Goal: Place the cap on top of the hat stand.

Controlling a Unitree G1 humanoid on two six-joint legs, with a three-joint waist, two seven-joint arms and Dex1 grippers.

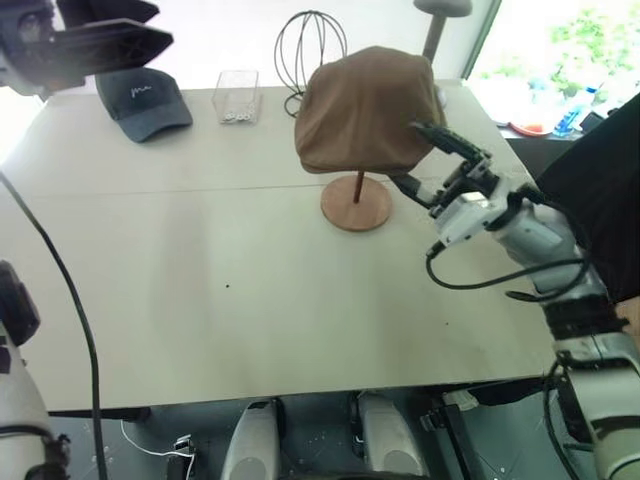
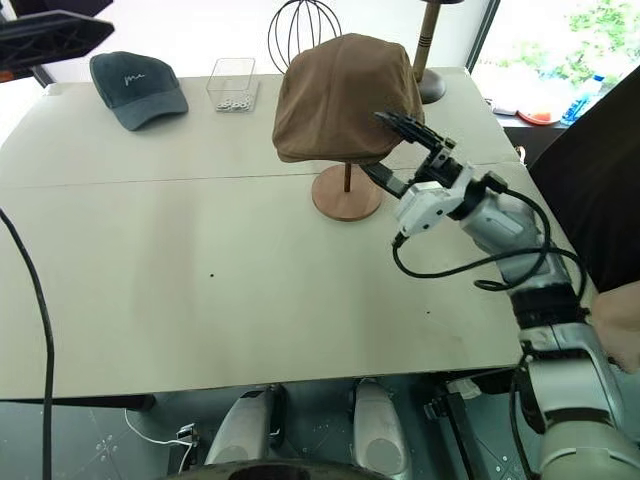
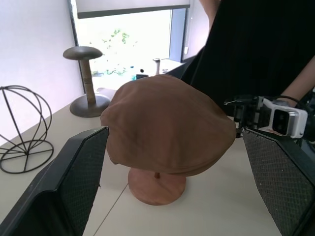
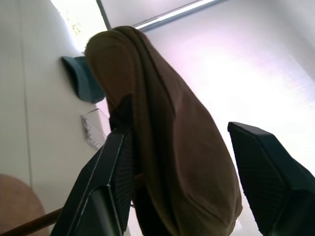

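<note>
Plain reddish-brown cap (image 1: 362,108), no logo, on a brown wooden stand (image 1: 356,205). Desk (image 1: 200,300) pale beige. Far left: dark grey baseball cap (image 1: 143,100) with white script. Beside it, a clear box (image 1: 237,96); a black wire form (image 1: 308,45); a grey stand (image 3: 88,78). Fingers (image 4: 118,162) black.

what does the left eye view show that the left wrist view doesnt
Left eye view: a dark grey baseball cap and a clear box at the table's far side.

Both: a person's black clothing, the window, the cap draped over the hat stand, the wire head form and the grey stand.
</note>
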